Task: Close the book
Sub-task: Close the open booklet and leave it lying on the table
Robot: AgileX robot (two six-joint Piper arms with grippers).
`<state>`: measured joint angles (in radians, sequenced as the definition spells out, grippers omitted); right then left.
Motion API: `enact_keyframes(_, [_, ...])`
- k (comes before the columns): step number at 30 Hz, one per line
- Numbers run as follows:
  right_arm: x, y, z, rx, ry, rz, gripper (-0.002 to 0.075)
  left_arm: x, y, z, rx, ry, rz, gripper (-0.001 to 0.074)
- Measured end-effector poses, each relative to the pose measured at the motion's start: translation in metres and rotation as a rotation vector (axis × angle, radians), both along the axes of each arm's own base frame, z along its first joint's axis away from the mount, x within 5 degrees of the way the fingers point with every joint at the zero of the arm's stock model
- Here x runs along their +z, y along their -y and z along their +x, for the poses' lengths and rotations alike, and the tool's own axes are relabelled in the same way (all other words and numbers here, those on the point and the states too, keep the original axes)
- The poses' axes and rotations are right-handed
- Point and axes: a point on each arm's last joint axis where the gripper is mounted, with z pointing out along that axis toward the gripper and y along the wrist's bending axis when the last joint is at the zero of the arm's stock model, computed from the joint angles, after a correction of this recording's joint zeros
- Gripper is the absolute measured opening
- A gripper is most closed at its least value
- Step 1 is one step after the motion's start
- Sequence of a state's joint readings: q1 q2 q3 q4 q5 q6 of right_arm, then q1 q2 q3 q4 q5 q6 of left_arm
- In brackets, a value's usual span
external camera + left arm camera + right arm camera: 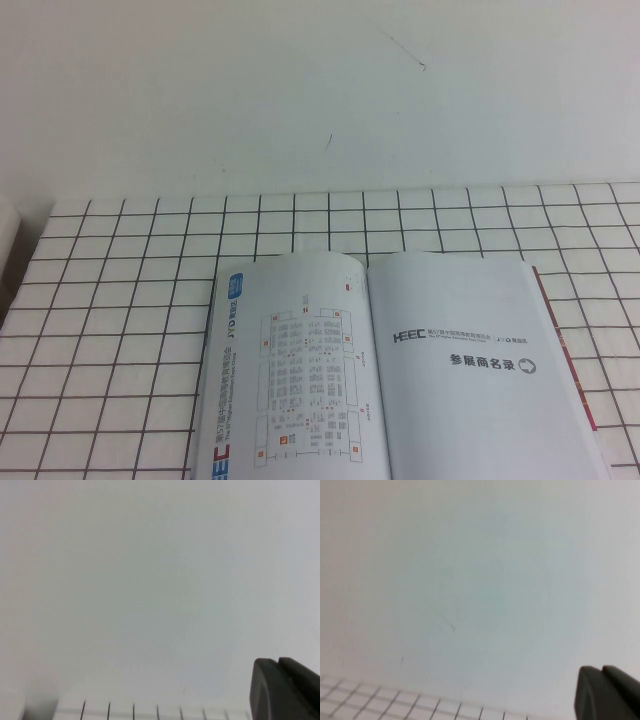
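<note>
An open book (400,400) lies flat on the checked tablecloth (120,300) at the front middle of the high view. Its left page (300,370) carries a floor plan, and its right page (470,350) is white with a short printed title. A thin red cover edge (566,352) shows along the right side. Neither arm appears in the high view. My left gripper (278,661) shows only as dark tips pressed together, facing the bare wall above the table's far edge. My right gripper (601,669) looks the same, shut on nothing.
A white wall (320,90) rises behind the table's far edge. The checked cloth extends to the left of the book and behind it. The book runs past the front edge of the high view.
</note>
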<state>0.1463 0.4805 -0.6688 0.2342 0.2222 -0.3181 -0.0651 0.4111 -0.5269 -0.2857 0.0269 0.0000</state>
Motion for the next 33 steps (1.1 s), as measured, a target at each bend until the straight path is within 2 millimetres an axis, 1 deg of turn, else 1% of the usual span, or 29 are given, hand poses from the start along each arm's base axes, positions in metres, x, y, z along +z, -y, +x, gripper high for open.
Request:
enact_keyframes(3, [-0.012, -0.004, 0.019, 0.013, -0.102, -0.074, -0.0003, -0.015, 0.003, 0.02, -0.015, -0.156, 0.035, -0.0004])
enact_keyframes(6, [-0.018, -0.006, 0.03, 0.023, -0.139, -0.145, -0.0003, -0.025, 0.004, 0.032, -0.024, -0.251, 0.063, -0.0004])
enact_keyframes(8, [-0.02, -0.007, 0.035, 0.031, -0.163, -0.132, -0.0003, -0.029, 0.005, 0.038, -0.027, -0.282, 0.066, -0.0004])
enact_keyframes(11, [-0.025, -0.011, 0.042, 0.052, -0.215, -0.069, -0.0003, -0.037, 0.008, 0.049, -0.045, -0.342, 0.072, -0.0004])
enact_keyframes(13, [-0.032, -0.014, 0.047, 0.078, -0.287, -0.039, -0.0003, -0.044, 0.01, 0.057, -0.054, -0.399, 0.074, -0.0004])
enact_keyframes(19, [-0.066, -0.023, 0.065, 0.17, -0.583, -0.116, -0.0003, -0.072, 0.015, 0.079, -0.082, -0.624, -0.036, -0.0004])
enact_keyframes(24, [-0.099, -0.032, 0.087, 0.227, -0.835, -0.101, -0.0003, -0.099, 0.019, 0.098, -0.084, -0.791, -0.073, -0.0004])
enact_keyframes(27, [-0.114, -0.038, 0.097, 0.264, -0.929, -0.06, -0.0003, -0.114, 0.022, 0.11, -0.093, -0.894, -0.086, -0.0004])
enact_keyframes(29, [-0.122, -0.041, 0.103, 0.293, -0.962, -0.046, -0.0003, -0.122, 0.024, 0.119, -0.115, -0.951, -0.077, -0.0004])
enact_keyframes(33, [-0.138, -0.049, 0.116, 0.338, -1.028, 0.013, -0.0003, -0.131, 0.033, 0.141, -0.225, -1.056, -0.072, -0.0004])
